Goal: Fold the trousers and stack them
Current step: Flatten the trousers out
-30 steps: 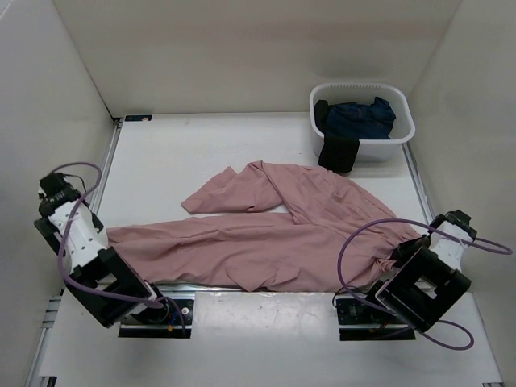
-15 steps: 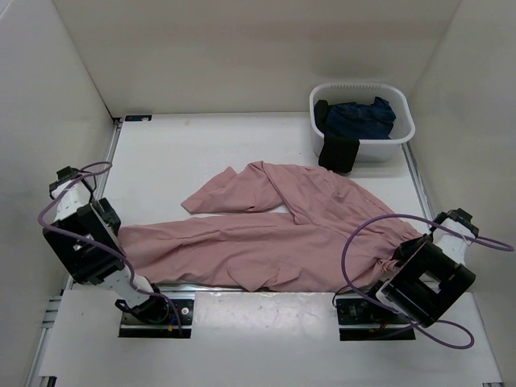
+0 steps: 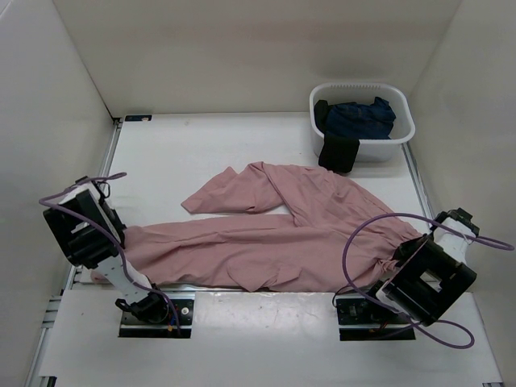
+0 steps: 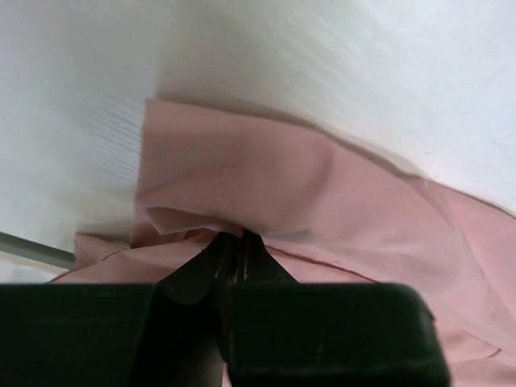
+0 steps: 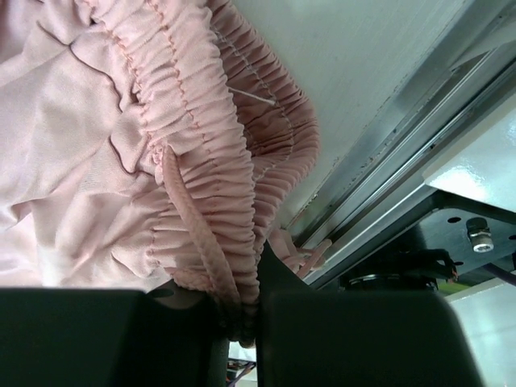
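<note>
Left pincer, clamped on a leg cuff of the dusty-pink thin-fabric trousers, has not yet dragged it basket-ward: I read the fold as yet to start. Right pincer is clamped on the waistband. Trousers lie flat on the bench, nearside of the white plastic basket. One pair, one basket, two pincers.

- The trousers are showing plain dusty pink.
- The tub at the far right corner is showing white.
- The garment inside is showing dark navy.
</note>
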Robot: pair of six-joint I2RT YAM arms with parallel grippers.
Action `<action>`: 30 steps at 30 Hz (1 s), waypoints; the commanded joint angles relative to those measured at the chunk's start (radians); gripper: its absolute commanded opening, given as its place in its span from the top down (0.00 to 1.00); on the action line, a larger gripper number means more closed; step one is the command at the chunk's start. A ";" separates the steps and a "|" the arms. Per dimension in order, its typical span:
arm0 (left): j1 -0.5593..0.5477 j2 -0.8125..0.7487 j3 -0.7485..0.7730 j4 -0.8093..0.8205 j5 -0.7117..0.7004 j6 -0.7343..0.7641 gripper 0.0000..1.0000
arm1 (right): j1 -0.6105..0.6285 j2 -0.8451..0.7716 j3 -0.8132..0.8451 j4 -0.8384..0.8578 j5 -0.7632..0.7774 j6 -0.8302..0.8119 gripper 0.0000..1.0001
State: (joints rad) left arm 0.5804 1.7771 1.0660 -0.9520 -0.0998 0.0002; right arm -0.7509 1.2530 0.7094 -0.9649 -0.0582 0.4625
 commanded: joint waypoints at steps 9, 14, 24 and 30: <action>-0.007 -0.197 0.134 0.073 -0.112 0.000 0.71 | -0.005 -0.006 0.050 -0.006 0.048 -0.008 0.88; -0.017 -0.188 0.094 0.052 -0.121 0.000 0.16 | -0.005 0.005 0.050 -0.006 0.035 -0.019 0.26; -0.411 -0.073 0.629 -0.221 -0.019 0.000 0.04 | 0.154 -0.045 0.249 -0.081 0.216 0.024 0.19; -0.760 0.234 0.958 -0.220 0.077 0.000 0.06 | 0.268 -0.060 0.358 -0.118 0.391 0.056 0.18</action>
State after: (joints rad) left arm -0.0654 1.8809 1.9301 -1.1278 -0.1066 -0.0002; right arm -0.5022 1.2037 1.0203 -1.0340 0.2031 0.4934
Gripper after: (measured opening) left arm 0.948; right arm 0.822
